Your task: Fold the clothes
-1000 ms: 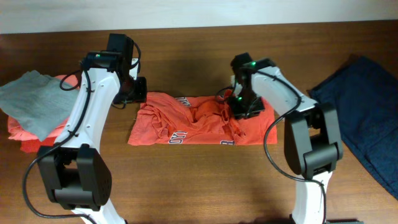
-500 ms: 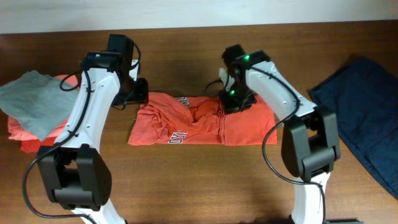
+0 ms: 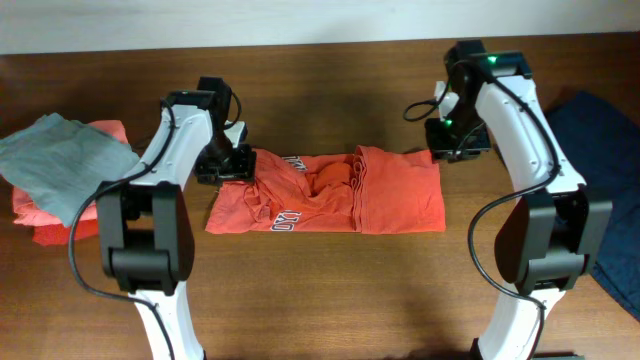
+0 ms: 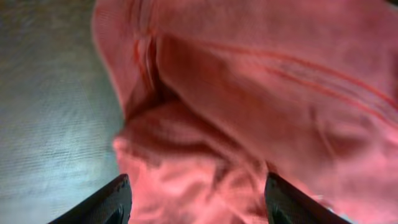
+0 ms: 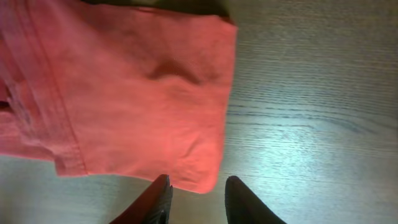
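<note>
1. Overhead:
   - The red-orange T-shirt (image 3: 400, 195) is seen at the middle of the wooden table (image 3: 330, 290), laid out as a wide, partly folded strip. It is flat on its right part and bunched and wrinkled at centre and left.
   - The left gripper (image 3: 228, 168) is held low at the shirt's upper left edge, on or just over the cloth. Contact cannot be told from this view.
   - The right gripper (image 3: 458, 145) is placed just beyond the shirt's upper right corner, over bare wood.
   - A grey top (image 3: 60, 165) is seen at the far left, lying on a coral-pink garment (image 3: 40, 220), well apart from the shirt.
   - A dark blue cloth (image 3: 600, 180) is seen at the right edge.
2. Left wrist:
   - The left gripper (image 4: 198, 200) is shown with its fingers (image 4: 115, 202) spread wide.
   - Bunched T-shirt (image 4: 261, 93) fabric fills the space between and ahead of them. Nothing is pinched.
   - Bare table (image 4: 50, 93) is seen on the left.
3. Right wrist:
   - The right gripper (image 5: 198, 202) is shown with its fingers (image 5: 245, 202) set apart by a narrow gap, and nothing is held.
   - The T-shirt (image 5: 137, 93) corner is seen lying flat just ahead of the tips, near the left-hand finger.
   - Bare table (image 5: 311, 124) is seen to the right.
</note>
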Robot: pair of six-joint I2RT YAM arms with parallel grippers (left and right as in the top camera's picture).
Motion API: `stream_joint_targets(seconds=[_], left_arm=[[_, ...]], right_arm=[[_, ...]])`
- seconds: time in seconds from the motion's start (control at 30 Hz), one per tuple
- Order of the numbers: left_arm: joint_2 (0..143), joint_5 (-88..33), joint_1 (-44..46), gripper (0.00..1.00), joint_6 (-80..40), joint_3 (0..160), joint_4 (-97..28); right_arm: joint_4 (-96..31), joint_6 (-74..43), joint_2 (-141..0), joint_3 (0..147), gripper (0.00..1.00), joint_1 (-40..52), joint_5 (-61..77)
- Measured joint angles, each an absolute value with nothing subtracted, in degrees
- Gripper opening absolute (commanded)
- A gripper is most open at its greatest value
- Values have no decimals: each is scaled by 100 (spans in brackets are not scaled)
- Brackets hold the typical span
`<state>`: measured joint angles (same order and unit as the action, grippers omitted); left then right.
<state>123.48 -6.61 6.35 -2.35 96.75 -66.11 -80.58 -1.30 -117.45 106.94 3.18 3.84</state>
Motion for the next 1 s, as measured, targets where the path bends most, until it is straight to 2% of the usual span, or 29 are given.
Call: stream_joint_targets(seconds=[0.43,0.47,0.5,0.53,0.57,0.6,0.83,1.0], left_arm=[[12776,-635,635,69,-176,9682,-6281],[12796,-650,633,63,-172,9714,-6309],[12820,-646,633,39,-163,9745,-6348],[12851,-648,633,20,-134,9776,-6390],[12868,-668,631,8,-141,9802,-6420],[12895,-703,615,1,-137,9813,-6477],[12923,-967,506,0,-16,9832,-6890],[12315,-875,-381,0,5,9810,-7227]], right_arm=[[-8062,-84,-11745,10694,34,281,386],[-8064,-80,-11745,10694,34,281,386],[-8068,-80,-11743,10694,34,281,386],[-8068,-82,-11743,10694,34,281,386],[-8068,-80,-11743,10694,34,281,386],[-8068,-80,-11743,10694,34,281,386],[-8066,-82,-11743,10694,34,281,386],[-8062,-78,-11743,10694,35,281,386]])
